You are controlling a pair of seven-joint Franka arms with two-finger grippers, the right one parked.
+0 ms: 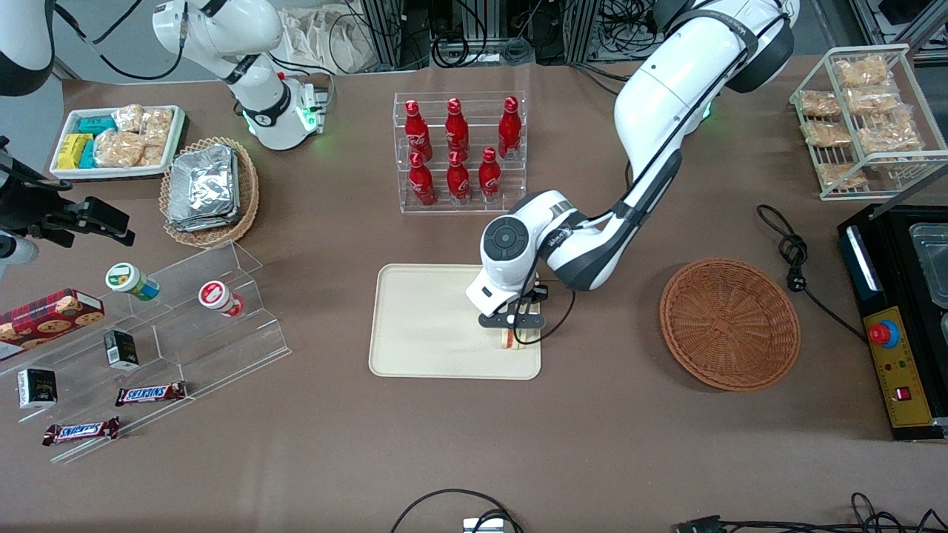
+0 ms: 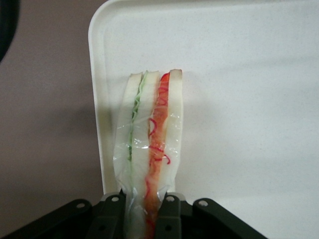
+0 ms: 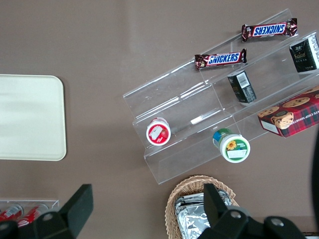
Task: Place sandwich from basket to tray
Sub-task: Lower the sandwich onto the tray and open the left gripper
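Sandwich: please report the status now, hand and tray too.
Hand over tray, near its corner, shut on sandwich. Sandwich held on edge, above tray surface. Basket empty. Nothing in the way.

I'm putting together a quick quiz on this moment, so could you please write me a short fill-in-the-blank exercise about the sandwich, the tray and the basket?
1. The gripper is shut on the ____.
2. The sandwich is over the ____, near its corner.
3. The reddish-brown basket now holds ____.
4. Farther from the front camera than the tray, a clear rack holds six red ____.

Missing words: sandwich; tray; nothing; bottles
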